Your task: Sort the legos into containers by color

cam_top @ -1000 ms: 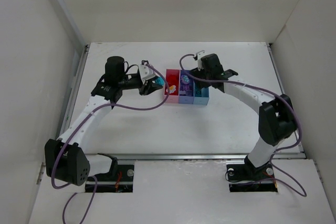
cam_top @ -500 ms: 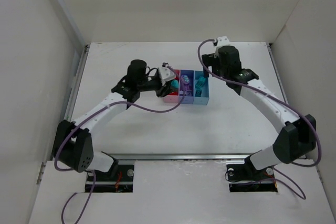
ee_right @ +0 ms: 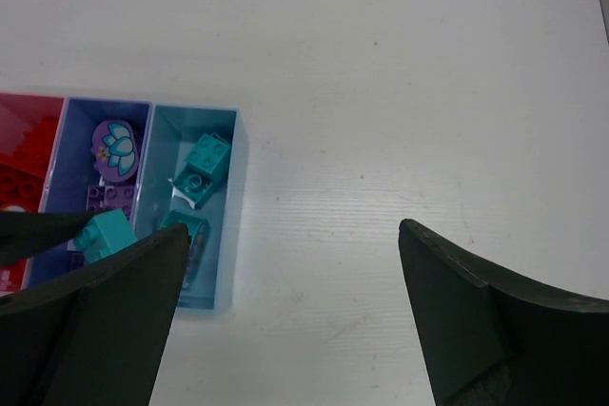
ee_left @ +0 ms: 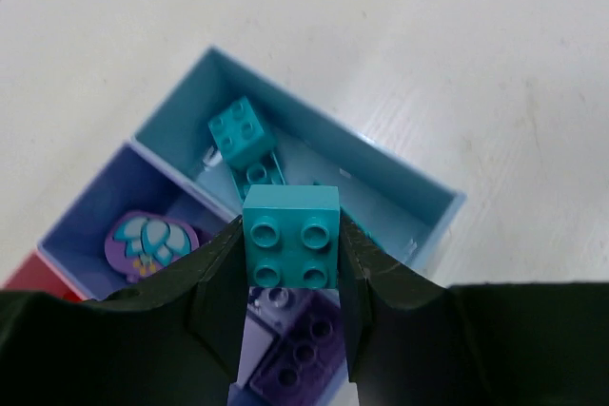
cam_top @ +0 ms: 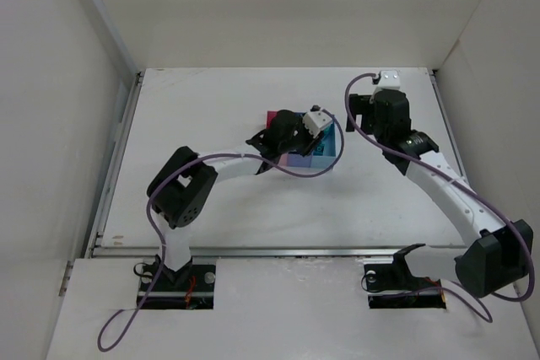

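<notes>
My left gripper (ee_left: 290, 263) is shut on a teal lego (ee_left: 290, 238), held above the containers where the purple-blue bin (ee_left: 90, 211) meets the light blue bin (ee_left: 423, 199). Other teal legos (ee_left: 243, 135) lie in the light blue bin. A purple flower piece (ee_left: 152, 240) and purple legos (ee_left: 295, 349) lie in the purple-blue bin. In the top view the left gripper (cam_top: 319, 139) covers most of the containers (cam_top: 334, 158). My right gripper (ee_right: 293, 228) stands open over bare table, to the right of the light blue bin (ee_right: 235, 202). The held teal lego (ee_right: 107, 233) shows there too.
The pink bin (ee_right: 29, 116) holds red legos at the left end of the row. White walls enclose the table (cam_top: 253, 208) on three sides. The right arm (cam_top: 439, 179) arcs along the table's right side.
My left arm has swung right, carrying the teal lego from beside the pink bin to above the bins. My right arm has pulled away to the right and its jaws have widened.
</notes>
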Controlling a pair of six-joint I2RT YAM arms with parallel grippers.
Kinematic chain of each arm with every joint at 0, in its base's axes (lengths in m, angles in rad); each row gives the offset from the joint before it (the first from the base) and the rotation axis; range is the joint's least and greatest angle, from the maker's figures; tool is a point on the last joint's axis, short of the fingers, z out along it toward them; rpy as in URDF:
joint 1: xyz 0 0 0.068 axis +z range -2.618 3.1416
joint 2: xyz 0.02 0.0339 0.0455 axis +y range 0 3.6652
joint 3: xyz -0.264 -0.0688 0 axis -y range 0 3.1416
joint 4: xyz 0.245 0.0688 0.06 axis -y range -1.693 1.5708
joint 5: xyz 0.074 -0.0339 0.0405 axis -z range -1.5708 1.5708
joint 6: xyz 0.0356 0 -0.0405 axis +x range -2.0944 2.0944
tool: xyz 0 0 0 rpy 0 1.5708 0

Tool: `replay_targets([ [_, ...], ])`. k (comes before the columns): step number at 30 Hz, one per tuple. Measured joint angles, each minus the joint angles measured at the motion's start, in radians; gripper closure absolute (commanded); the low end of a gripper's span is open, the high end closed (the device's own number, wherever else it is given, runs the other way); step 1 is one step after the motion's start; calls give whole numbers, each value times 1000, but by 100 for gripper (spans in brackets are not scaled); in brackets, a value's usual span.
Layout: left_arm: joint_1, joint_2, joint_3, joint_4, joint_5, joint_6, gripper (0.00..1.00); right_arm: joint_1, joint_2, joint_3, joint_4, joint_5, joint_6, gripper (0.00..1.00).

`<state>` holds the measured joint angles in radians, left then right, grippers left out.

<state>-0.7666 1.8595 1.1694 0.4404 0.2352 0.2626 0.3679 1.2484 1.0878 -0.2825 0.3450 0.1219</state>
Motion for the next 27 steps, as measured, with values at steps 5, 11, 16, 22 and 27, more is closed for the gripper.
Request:
replay_targets([
  [5,-12,70,70,80,-39,-30,79,-2,-33,-37,3,18,2,3],
  [11,-18,101,81,114,-77,-50,31,-16,-39,-39,2,25,-16,2],
  [16,-16,105,81,117,-63,-63,0,-22,-51,-37,-1,30,-38,0],
  [22,-17,105,83,119,-66,-64,0,-26,-80,-35,2,45,-50,0],
  [27,5,77,110,29,-203,-72,0,-49,-101,-35,2,82,-38,0],
])
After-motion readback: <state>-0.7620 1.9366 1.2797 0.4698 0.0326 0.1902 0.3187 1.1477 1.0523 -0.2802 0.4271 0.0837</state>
